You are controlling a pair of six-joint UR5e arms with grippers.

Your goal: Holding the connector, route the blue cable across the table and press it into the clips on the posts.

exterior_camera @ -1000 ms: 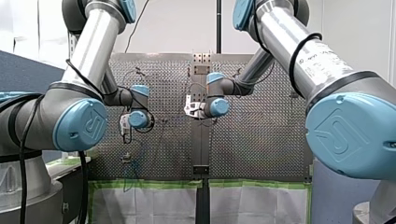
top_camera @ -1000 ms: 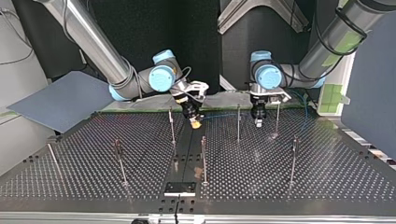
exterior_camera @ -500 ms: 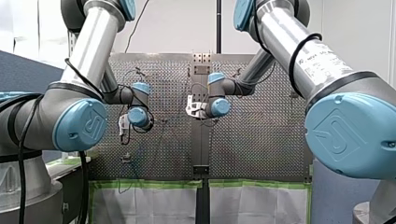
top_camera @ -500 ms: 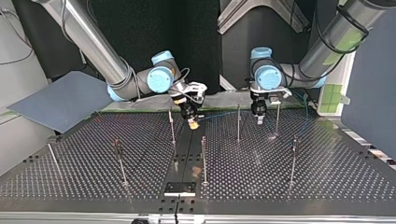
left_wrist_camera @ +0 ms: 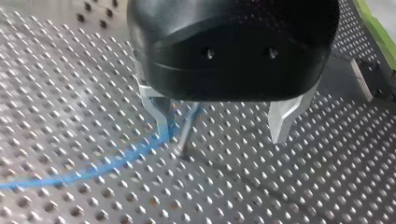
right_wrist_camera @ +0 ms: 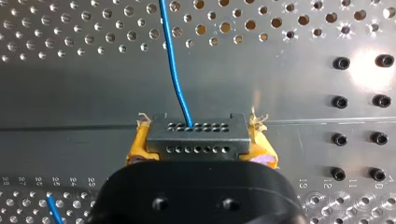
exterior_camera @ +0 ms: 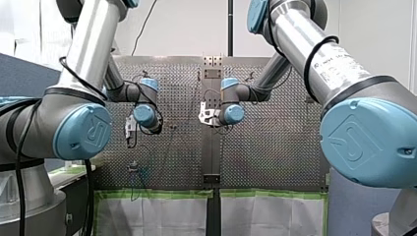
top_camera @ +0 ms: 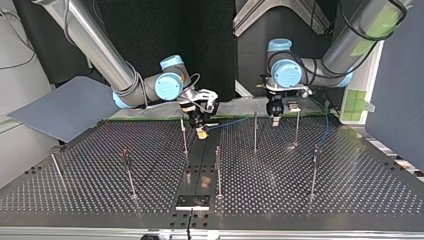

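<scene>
Perforated table (right_wrist_camera: 70, 93); thin blue cable (right_wrist_camera: 173, 70), grey connector (right_wrist_camera: 196, 138).

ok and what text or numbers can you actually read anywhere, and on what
"12", "11", "10": engraved in the perforated table, beside the connector, right wrist view; the number next to them is unclear.
More engraved numbers on the connector's other side: too faint to read.
Print on my right arm, front view: too small to read.
Embossed logo on its blue joint cap: no readable letters.
</scene>
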